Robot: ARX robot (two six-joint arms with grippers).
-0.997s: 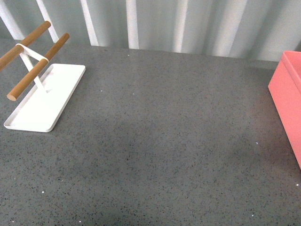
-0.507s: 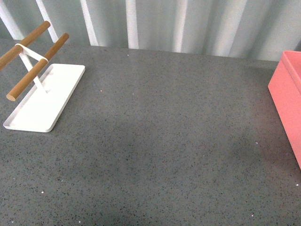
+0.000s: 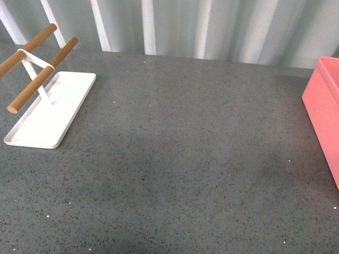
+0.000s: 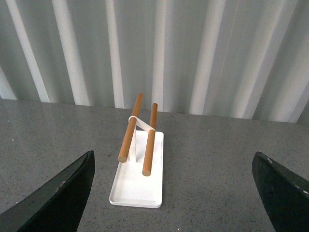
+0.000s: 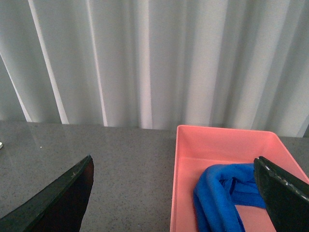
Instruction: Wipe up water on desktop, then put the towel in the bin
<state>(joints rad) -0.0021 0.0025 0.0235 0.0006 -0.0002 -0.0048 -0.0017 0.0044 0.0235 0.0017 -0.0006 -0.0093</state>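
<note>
Towel (image 5: pixel 219 195): bunched inside the bin (image 5: pixel 186 159), at the counter's (image 3: pixel 185 159) right edge.
Left pincer (image 4: pixel 174 193): jaws spread wide, holding nothing, facing the rack (image 4: pixel 137 133) on its white tray (image 4: pixel 135 186).
Right pincer (image 5: pixel 176 193): jaws wide apart, empty, facing the bin.

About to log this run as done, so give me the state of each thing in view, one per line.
towel: bunched up inside the bin.
bin: upright, open-topped, holding the towel.
desktop: no puddle visible; no cloth on it.
white tray: flat on the desktop, nothing hung on its wooden rods.
left gripper: jaws wide apart, holding nothing.
right gripper: jaws wide apart, holding nothing.
</note>
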